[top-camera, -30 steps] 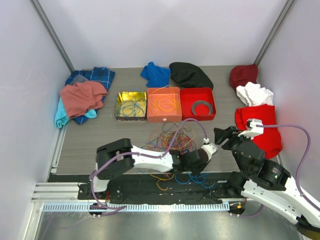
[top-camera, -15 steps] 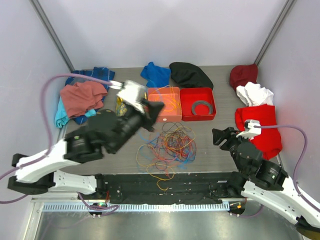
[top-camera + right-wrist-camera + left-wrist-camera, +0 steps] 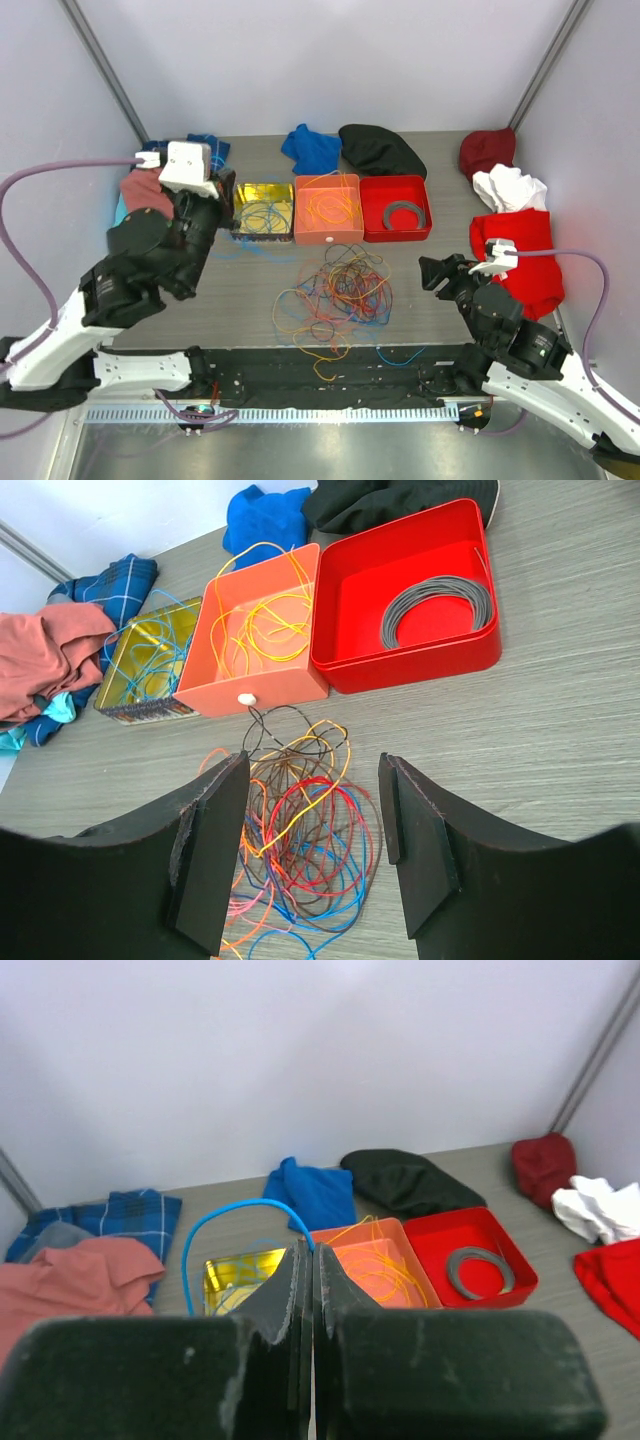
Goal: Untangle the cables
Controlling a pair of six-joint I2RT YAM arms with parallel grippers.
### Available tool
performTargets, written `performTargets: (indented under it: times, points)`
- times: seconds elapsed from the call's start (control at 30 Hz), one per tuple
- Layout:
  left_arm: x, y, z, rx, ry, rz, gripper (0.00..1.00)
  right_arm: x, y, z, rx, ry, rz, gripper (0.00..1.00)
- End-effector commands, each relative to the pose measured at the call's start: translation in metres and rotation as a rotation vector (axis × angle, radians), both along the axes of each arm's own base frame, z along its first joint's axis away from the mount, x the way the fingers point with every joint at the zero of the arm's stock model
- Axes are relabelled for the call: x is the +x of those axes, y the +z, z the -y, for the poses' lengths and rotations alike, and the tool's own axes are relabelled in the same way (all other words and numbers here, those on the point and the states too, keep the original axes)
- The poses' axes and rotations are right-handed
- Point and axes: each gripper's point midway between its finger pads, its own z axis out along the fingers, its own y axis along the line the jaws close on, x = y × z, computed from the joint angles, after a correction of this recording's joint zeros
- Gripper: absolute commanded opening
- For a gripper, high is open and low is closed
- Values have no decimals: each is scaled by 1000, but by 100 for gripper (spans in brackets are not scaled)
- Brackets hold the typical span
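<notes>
The left arm [image 3: 150, 262] has swung up and away from the 4 o'clock side of the tangle of cables [image 3: 335, 290], where it reached low a second ago. It now hangs at about 10 o'clock from the tangle, beside the gold tray [image 3: 262, 237]. Its jaws are pressed together on a blue cable [image 3: 215, 1222], which arches up from them in the wrist view. The gold tray already holds blue strands and the orange tray [image 3: 328, 236] yellow-orange ones, so one strand has probably been pulled free for sorting. Whether its far end has cleared the tangle cannot be told. The right arm [image 3: 505, 325] has barely moved, at 3 o'clock of the tangle, jaws spread and empty. The tangle lies mid-bench [image 3: 450, 232], at 6 o'clock of the trays, mostly unseparated.
</notes>
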Motion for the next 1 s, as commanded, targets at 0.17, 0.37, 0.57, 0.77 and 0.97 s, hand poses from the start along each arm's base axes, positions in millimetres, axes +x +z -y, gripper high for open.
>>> performTargets:
  times: [0.17, 0.37, 0.57, 0.77, 0.97]
  points:
    - [86, -81, -2, -19, 40, -241, 0, 2, 7, -6, 35, 11, 29, 62]
    - [144, -118, -8, -116, 68, -345, 0, 3, 4, -6, 26, 13, 31, 63]
    - [184, -144, -3, -139, 77, -393, 0, 5, -3, -11, -7, 25, 16, 62]
    - [210, -163, -3, -148, 86, -433, 0, 7, -6, -10, -33, 20, 18, 63]
    - [232, -198, -10, -155, 115, -489, 0, 7, -10, -10, -36, 18, 14, 63]
